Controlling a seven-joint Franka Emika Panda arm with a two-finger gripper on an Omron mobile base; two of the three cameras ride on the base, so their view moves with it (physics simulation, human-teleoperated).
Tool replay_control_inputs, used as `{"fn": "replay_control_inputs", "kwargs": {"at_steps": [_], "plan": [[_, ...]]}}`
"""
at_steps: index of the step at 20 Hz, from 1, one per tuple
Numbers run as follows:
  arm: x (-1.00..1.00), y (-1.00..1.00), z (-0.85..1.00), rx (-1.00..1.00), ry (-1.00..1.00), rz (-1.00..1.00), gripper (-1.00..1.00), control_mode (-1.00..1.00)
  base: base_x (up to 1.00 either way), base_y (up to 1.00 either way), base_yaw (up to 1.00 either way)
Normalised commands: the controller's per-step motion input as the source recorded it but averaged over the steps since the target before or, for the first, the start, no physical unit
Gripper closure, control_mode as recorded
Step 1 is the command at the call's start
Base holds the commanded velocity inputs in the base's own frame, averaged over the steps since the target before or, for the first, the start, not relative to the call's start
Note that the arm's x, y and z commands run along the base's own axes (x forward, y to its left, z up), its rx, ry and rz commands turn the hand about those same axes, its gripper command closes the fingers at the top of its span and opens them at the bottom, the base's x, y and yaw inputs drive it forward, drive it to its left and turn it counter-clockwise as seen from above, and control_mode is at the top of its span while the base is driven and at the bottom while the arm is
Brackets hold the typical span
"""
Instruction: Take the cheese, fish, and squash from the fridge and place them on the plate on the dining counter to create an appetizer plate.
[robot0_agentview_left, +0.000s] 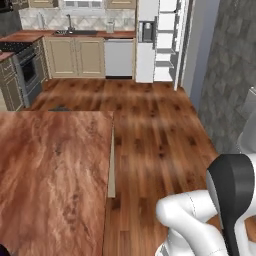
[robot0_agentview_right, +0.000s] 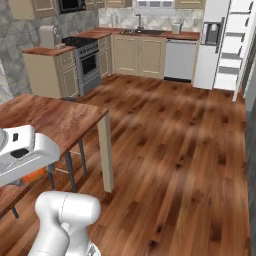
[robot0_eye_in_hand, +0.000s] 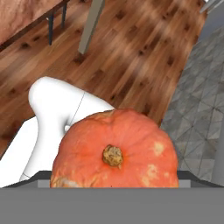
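You are looking over a wide wood-plank floor (robot0_agentview_left: 150, 130) that runs from the bottom of the left base view up to the far kitchen. The dining counter (robot0_agentview_left: 50, 170) fills the lower left of that view, its reddish-brown top bare where it shows. In the right base view it sits at the middle left on tan legs.

Along the top of the left base view you have beige cabinets (robot0_agentview_left: 75, 57) under a reddish worktop. The fridge (robot0_agentview_left: 147, 45) stands at the upper middle, just right of a white dishwasher (robot0_agentview_left: 119, 57). The fridge's right side stands open, showing white shelves (robot0_agentview_left: 165, 40), and the dark dispenser panel is on the closed left side. A stove (robot0_agentview_right: 85, 60) stands at the upper left of the right base view. A grey tiled wall (robot0_agentview_left: 230, 75) runs down the right edge of the left base view.

The squash (robot0_eye_in_hand: 114, 153) sits at the bottom centre of the hand view, hard up against the camera with its stem facing you and the floor far behind it. In the right base view a sliver of orange shows at the lower left, under the white hand, beside the counter's edge.

The gripper (robot0_agentview_right: 27, 170) is carrying the squash, with its jaws spread wide around it. The fingertips are hidden behind the squash, so you cannot see where they touch.
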Motion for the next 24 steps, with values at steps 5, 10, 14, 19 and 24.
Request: {"fn": "replay_control_inputs", "kwargs": {"at_steps": [5, 10, 14, 19, 24], "plan": [[0.0, 0.0, 0.0, 0.0, 0.0, 0.0, 1.0, 1.0, -1.0, 0.57, 0.0], [0.0, 0.0, 0.0, 0.0, 0.0, 0.0, 1.0, 1.0, -1.0, 0.59, 0.0], [0.0, 0.0, 0.0, 0.0, 0.0, 0.0, 1.0, 1.0, -0.83, 0.88, 0.0], [0.0, 0.0, 0.0, 0.0, 0.0, 0.0, 1.0, 1.0, -0.77, 0.92, 0.0], [0.0, 0.0, 0.0, 0.0, 0.0, 0.0, 1.0, 1.0, -0.95, 0.85, 0.0]]}}
